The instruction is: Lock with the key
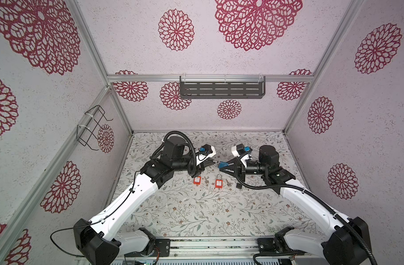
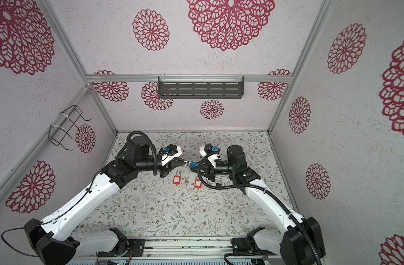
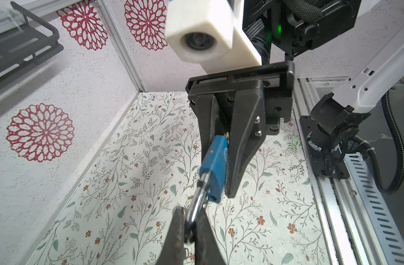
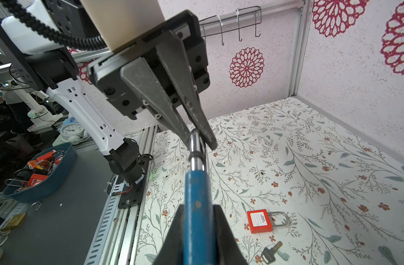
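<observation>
A blue padlock (image 1: 224, 164) (image 2: 194, 164) hangs above the table between both arms. My right gripper (image 4: 197, 206) is shut on its blue body (image 4: 197, 195). My left gripper (image 3: 190, 220) is shut on its silver shackle (image 3: 197, 202), which also shows in the right wrist view (image 4: 196, 151). A dark-headed key (image 4: 271, 251) lies on the table beside an orange padlock (image 4: 259, 221). In a top view two orange padlocks (image 1: 197, 180) (image 1: 218, 183) lie below the grippers, each with a key (image 1: 206, 181) (image 1: 228, 182) to its right. Whether a key sits in the blue padlock is hidden.
A dark shelf (image 1: 221, 89) hangs on the back wall. A wire hook rack (image 1: 93, 126) is on the left wall. A blue bin (image 4: 40, 174) holding several padlocks stands off the table beyond the rail. The floral table surface (image 1: 196, 211) spreads out in front of the arms.
</observation>
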